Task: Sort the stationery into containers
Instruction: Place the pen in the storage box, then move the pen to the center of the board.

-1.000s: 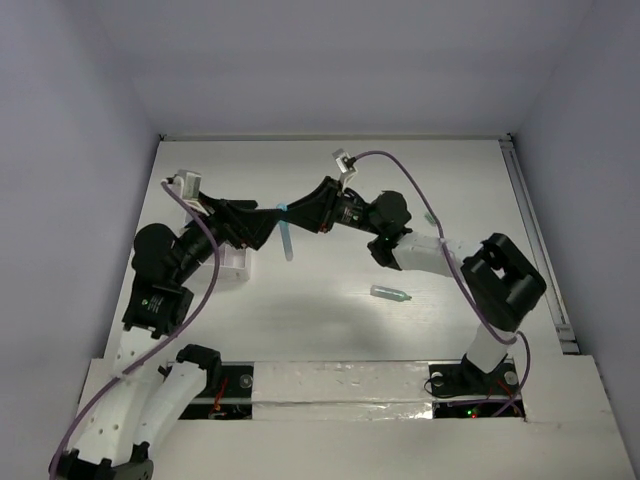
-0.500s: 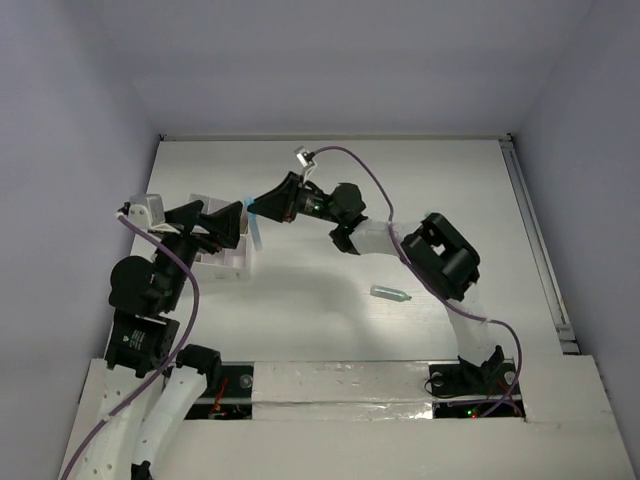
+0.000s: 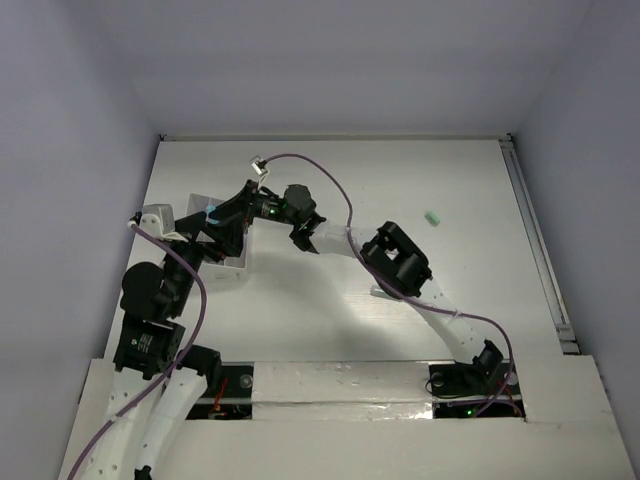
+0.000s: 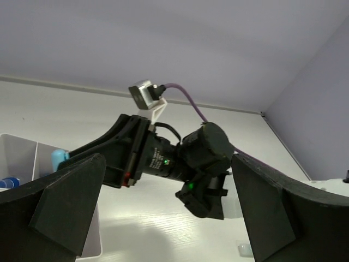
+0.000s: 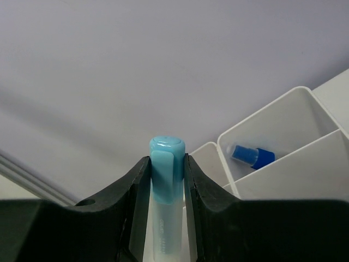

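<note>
My right gripper (image 5: 167, 161) is shut on a pen with a light blue cap (image 5: 166, 164), which stands up between its fingers. In the top view the right gripper (image 3: 219, 214) reaches far left and holds the pen's cap (image 3: 211, 212) over the white divided box (image 3: 232, 266). One compartment holds a blue capsule (image 5: 252, 155). My left gripper (image 4: 169, 215) is open with nothing in it, right beside the box (image 4: 22, 158), looking at the right wrist. A teal piece (image 3: 433, 217) lies on the table at the right. Another small piece (image 3: 379, 292) peeks out under the right arm.
The right arm stretches across the middle of the table with its purple cable (image 3: 330, 190) looping above it. A pale piece (image 4: 244, 250) lies on the table by my left gripper's right finger. Walls close the table at the back and sides.
The right arm has swung left with the blue-capped pen, from the table's middle to above the box. The left arm has shifted a little left and toward the front, still open.
</note>
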`<state>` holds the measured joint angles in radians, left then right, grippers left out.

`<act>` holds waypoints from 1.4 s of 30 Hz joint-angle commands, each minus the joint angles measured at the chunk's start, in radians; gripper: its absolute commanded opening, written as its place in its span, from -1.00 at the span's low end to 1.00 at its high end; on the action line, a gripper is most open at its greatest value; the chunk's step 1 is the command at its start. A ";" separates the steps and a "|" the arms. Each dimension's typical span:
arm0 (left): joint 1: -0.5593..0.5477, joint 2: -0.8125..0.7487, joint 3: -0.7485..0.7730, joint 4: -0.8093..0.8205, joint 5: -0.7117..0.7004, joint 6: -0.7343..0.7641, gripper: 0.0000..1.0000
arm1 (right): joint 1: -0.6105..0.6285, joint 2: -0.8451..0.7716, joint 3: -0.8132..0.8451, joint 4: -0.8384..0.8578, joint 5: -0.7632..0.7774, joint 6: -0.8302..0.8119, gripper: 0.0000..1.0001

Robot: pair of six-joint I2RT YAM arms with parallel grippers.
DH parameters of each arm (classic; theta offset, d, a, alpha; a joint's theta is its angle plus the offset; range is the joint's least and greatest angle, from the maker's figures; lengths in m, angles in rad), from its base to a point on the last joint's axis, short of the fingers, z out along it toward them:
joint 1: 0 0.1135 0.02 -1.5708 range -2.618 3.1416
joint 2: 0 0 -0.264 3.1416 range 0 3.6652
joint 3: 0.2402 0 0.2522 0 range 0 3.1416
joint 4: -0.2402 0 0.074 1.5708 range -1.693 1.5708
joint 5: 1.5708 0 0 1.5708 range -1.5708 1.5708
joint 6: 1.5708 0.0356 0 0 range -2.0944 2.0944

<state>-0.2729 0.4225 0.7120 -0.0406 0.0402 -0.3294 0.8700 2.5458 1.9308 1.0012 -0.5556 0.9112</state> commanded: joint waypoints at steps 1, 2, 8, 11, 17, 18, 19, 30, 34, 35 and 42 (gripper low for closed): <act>0.003 -0.013 -0.006 0.059 -0.010 0.013 0.98 | 0.014 0.056 0.135 -0.079 0.006 -0.032 -1.00; 0.003 -0.013 -0.006 0.059 -0.010 0.013 0.98 | 0.023 0.065 0.157 -0.096 0.009 -0.035 -1.00; 0.003 -0.018 -0.008 0.061 -0.007 0.015 0.98 | 0.023 0.096 0.168 -0.104 0.019 -0.040 -1.00; 0.003 -0.016 -0.009 0.065 0.003 0.015 0.98 | 0.032 0.100 0.166 -0.108 0.020 -0.041 -0.92; 0.003 -0.014 -0.011 0.064 0.003 0.015 0.98 | 0.032 0.084 0.143 -0.101 0.013 -0.043 -0.47; 0.003 -0.013 -0.011 0.065 0.004 0.016 0.98 | 0.032 0.077 0.140 -0.101 0.011 -0.047 -0.37; 0.003 -0.013 -0.011 0.064 0.003 0.016 0.98 | 0.032 0.073 0.135 -0.101 0.010 -0.055 -0.32; 0.003 0.004 -0.008 0.056 -0.016 0.029 0.98 | 0.032 -0.010 0.044 -0.046 -0.003 -0.064 0.11; 0.012 0.016 -0.003 0.056 -0.026 0.041 0.98 | 0.032 -0.097 -0.115 0.011 0.016 -0.089 0.11; 0.012 0.022 -0.003 0.057 -0.020 0.041 0.98 | 0.032 -0.151 -0.153 0.039 0.019 -0.097 0.11; 0.012 0.178 0.040 0.068 0.137 0.039 0.98 | -0.115 -0.450 -0.614 0.224 0.071 -0.064 0.12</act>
<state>-0.2665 0.5220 0.7116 -0.0212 0.0856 -0.3031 0.8539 2.2639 1.4528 1.0237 -0.5266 0.8394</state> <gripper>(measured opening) 0.992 0.558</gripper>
